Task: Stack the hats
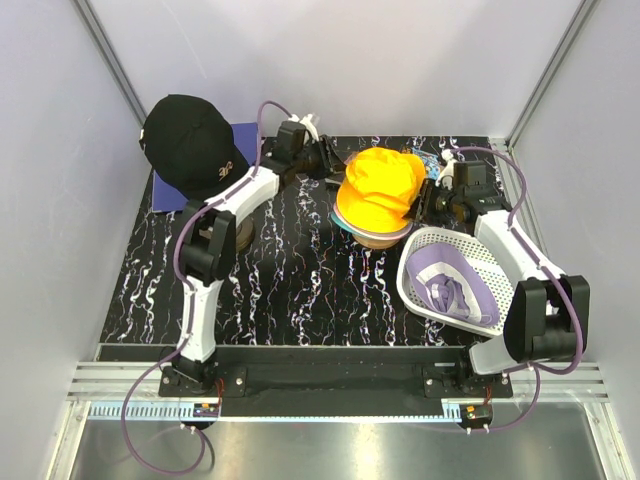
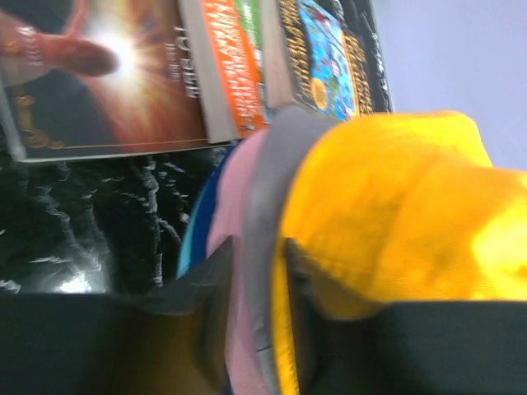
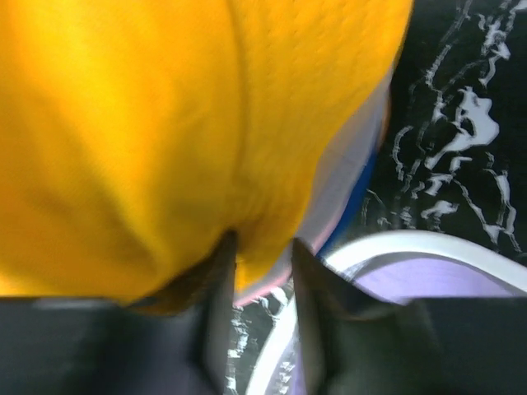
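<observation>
An orange hat (image 1: 378, 185) tops a stack of hats at the back middle of the table. In the left wrist view, grey, pink (image 2: 226, 214) and blue brims show under the orange hat (image 2: 395, 214). My left gripper (image 1: 335, 165) is at the stack's left side. Its jaws (image 2: 257, 247) stand slightly apart around the brim edges. My right gripper (image 1: 420, 205) is at the stack's right side. It (image 3: 262, 240) is open, with the orange brim's edge (image 3: 263, 189) dipping between the tips and tabletop showing below. A black cap (image 1: 188, 140) lies at the back left. A lavender hat (image 1: 445, 285) lies in a white basket (image 1: 415, 290).
A round wooden stand base peeks out beneath the stack. Books (image 2: 107, 74) lie behind the stack. The black cap rests on a stand in front of a flat blue sheet (image 1: 243, 135). The basket's rim (image 3: 387, 247) is right beside my right fingers. Grey walls close in the back and sides.
</observation>
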